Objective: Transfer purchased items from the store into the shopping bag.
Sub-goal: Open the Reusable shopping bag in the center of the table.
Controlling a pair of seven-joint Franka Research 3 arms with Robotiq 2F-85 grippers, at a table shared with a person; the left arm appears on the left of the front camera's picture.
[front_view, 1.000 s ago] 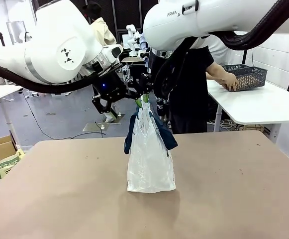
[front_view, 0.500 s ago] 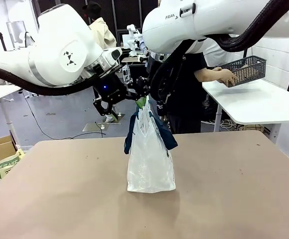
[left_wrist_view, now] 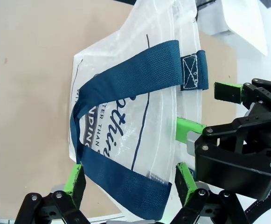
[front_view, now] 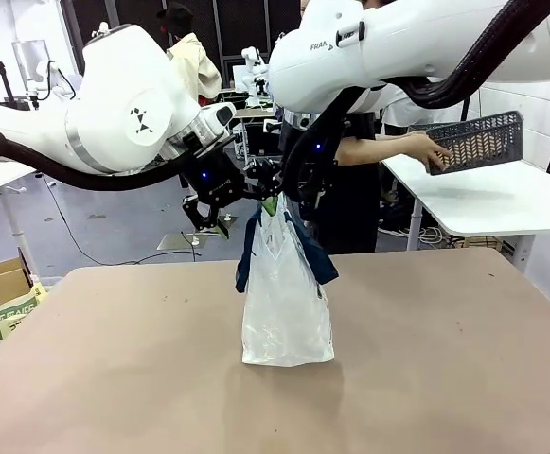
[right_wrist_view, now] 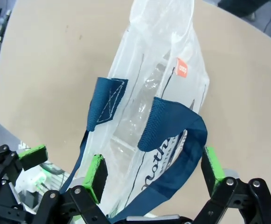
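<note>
Left fingers (left_wrist_view: 75, 179) are standing wide apart, clamping nothing, and the rim of the shopping bag (front_view: 286, 303) with one navy strap handle (left_wrist_view: 140, 74) is lying in the gap between the green pads. Right fingers (right_wrist_view: 98, 173) are spread just as wide, and the other strap (right_wrist_view: 172, 121) is looping down between them. In the left wrist view, one green pad of the right fingers is touching the bag's top edge while its partner is hanging clear of it.

From the front, both arms are meeting over the mouth of the bag, left arm coming in from the left and right arm arching over from the right. The bag is standing upright near the middle of the brown desk (front_view: 114, 378), its straps drooping down both sides, its navy lettering (left_wrist_view: 107, 135) showing through the whitish plastic, and a small orange tag (right_wrist_view: 182, 69) sitting on one wall.

Over on the far right, a person's hand (front_view: 434, 153) is gripping the dark mesh store basket (front_view: 483, 142) and holding it tilted above a white side desk (front_view: 483, 203), well apart from the bag. What is riding in the basket, I cannot tell.
</note>
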